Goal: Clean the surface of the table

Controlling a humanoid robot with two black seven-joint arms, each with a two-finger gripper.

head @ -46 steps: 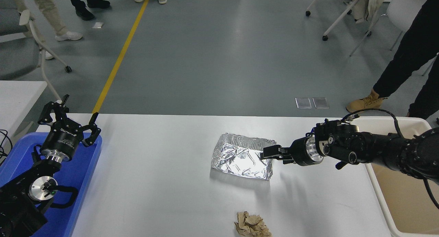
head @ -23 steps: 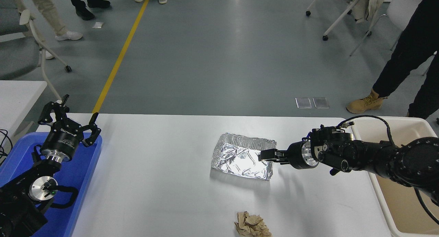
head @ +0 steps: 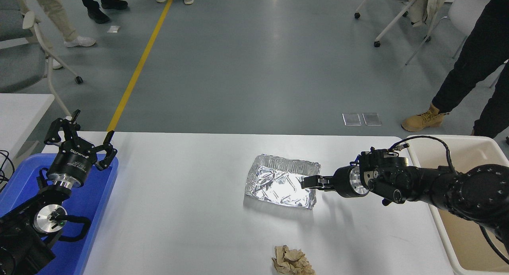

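- The step in hand looks like clearing the foil tray (head: 280, 182) off the table (head: 179, 211): the right gripper (head: 307, 182) reaches in from 3 o'clock and sits at the tray's right rim, its fingers drawn close together at that rim.
- Whether the fingers are actually pinching the foil edge cannot be told from this angle; they overlap the rim, but contact is not clear.
- The table surface fills the lower half of the view, from the blue bin (head: 93, 211) at 9 o'clock to the beige bin (head: 461, 147) at 3 o'clock; the tray lies just right of its middle.
- Next move, as a judgement: make sure of a firm pinch on the thin rim, lift without crumpling the foil, and carry it toward 3 o'clock over the beige bin. Thin foil may bend or slip from a light grip.
- After that, the crumpled brown paper (head: 292, 261) at 6 o'clock, near the table's front edge, is left to pick up.
- The left gripper (head: 79, 136) is parked at 9 o'clock above the blue bin, fingers spread wide, holding nothing.
- Count: one foil tray, one wad of brown paper, so two things on the table; two bins, one blue and one beige; two robot arms.
- On the floor beyond, a person's leg and tan boot (head: 423, 119) show at 2 o'clock, more shoes at 11 o'clock.
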